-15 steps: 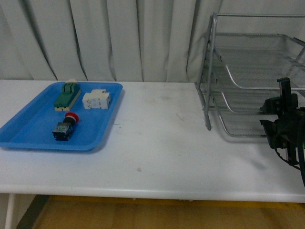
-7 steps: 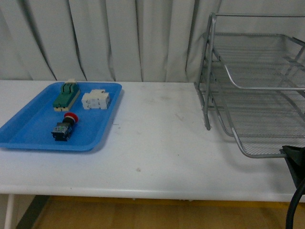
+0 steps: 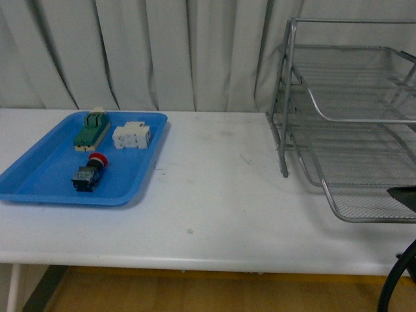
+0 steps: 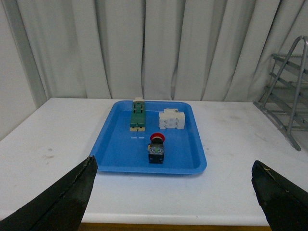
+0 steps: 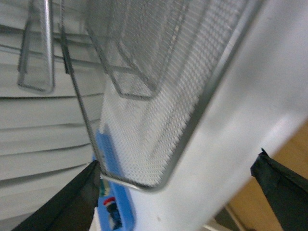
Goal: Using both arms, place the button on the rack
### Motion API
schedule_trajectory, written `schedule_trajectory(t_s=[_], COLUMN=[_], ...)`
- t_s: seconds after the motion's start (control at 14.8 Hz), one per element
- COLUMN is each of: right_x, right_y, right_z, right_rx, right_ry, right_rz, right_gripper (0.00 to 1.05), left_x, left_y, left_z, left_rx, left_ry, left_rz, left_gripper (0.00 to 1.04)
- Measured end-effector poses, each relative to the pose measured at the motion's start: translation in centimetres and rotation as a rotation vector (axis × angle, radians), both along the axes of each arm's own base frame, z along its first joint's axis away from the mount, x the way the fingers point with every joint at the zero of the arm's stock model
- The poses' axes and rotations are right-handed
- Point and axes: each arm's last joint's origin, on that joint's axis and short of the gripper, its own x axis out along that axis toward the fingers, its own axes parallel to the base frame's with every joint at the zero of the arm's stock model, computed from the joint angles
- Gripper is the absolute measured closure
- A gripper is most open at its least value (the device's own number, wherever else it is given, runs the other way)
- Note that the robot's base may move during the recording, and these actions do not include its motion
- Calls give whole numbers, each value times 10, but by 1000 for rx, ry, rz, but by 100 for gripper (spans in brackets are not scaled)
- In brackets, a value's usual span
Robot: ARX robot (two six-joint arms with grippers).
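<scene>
The button (image 3: 88,174), with its red cap and dark base, lies on its side in the blue tray (image 3: 39,185) at the table's left. The left wrist view shows the button (image 4: 156,148) well ahead of my left gripper (image 4: 173,202), which is open and holds nothing. The wire-mesh rack (image 3: 292,97) stands at the right, its lowest tray (image 3: 370,211) slid out toward the table's front. My right gripper (image 5: 175,192) is open just in front of that tray's rim (image 5: 159,180). Only a dark bit of the right arm (image 3: 404,197) shows at the front view's right edge.
A green-and-cream switch block (image 3: 91,129) and a white breaker (image 3: 132,136) lie at the back of the blue tray. A black cable (image 3: 395,286) hangs at the lower right. White curtains close off the back.
The rack's lowest tray has slid out toward the table's front. My right gripper has dropped from beside the rack to the picture's right edge.
</scene>
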Motion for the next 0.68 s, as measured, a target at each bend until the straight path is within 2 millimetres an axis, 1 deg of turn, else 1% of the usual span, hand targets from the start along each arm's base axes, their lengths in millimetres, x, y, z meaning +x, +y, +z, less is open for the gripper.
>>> schedule_trajectory(t_s=[0.07,0.14,0.2,0.27,0.34,0.41,0.47,0.54,0.68], right_x=[-19,-35,-39,-41,-55,-65,-67,-67,-73], right_y=[4,9,10,5,-2,-5,-9,-12,-16], right_z=[6,18,27,22,12,12,30,49,62], right_rx=[-82,-203,-354,-508,-701,-808,-985,-1107,-1195], right_ry=[50,50,-129,-156,-113,-123,-247,-361,-420], right_rz=[0,6,34,64,142,185,200,171,161], right_gripper=[7,7,14,24,33,40,53,66,86], left_x=[0,0,0,0,0,0,0,0,0], left_y=[0,0,0,0,0,0,0,0,0], left_z=[0,0,0,0,0,0,0,0,0], left_rx=[0,0,0,0,0,0,0,0,0], left_ry=[0,0,0,-2,-2,1,-1,1,0], left_rz=[0,0,0,0,-1,2,1,-1,0], left_gripper=[7,7,7,7,7,7,7,7,7])
